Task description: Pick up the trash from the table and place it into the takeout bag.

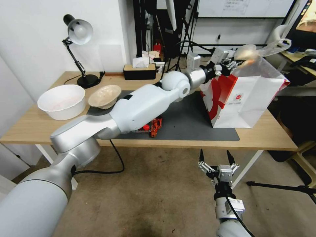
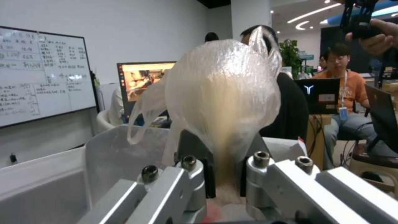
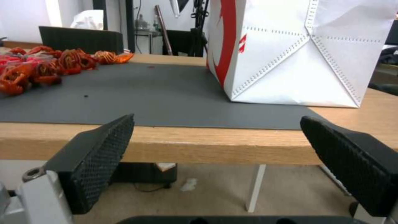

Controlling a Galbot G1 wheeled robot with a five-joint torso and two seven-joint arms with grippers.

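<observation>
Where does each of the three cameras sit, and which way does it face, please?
Head view: on the head, looking forward and down at the table; both arms show, the left gripper over the takeout bag, the right gripper low before the table.
Left wrist view: on the left wrist, looking past its fingers at the clear bag they pinch.
Right wrist view: on the right wrist, level with the table edge, between its open fingers.
Shared: the takeout bag shows in the head and right wrist views.
</observation>
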